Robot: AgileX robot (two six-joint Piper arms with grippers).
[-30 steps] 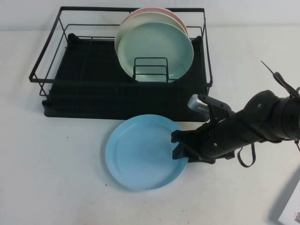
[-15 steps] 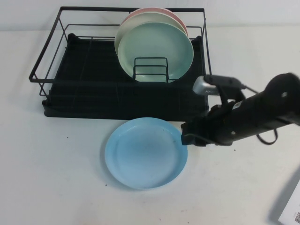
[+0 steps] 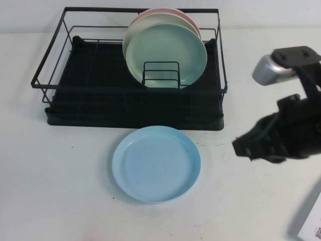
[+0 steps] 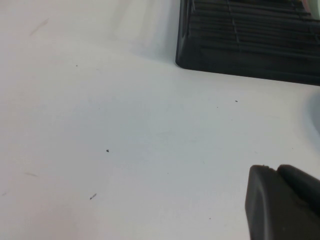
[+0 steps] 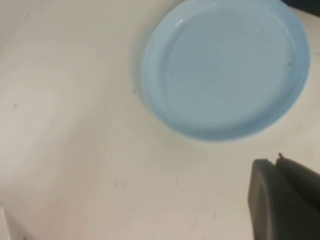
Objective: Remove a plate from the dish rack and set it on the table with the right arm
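The left gripper (image 4: 282,202) is seen only in its wrist view, low over the surface (image 3: 60,191) near a corner of the rack (image 3: 125,108); its fingers are clenched on nothing. Pale plates (image 3: 168,52) are stood upright inside the rack. The plate (image 3: 156,163) is laid flat just in front of the rack. The right gripper (image 3: 246,148) is held right of the plate, apart from it; its fingers are shut on nothing.

Pale plain wall (image 3: 30,15) behind (evenly lit, soft shadows).
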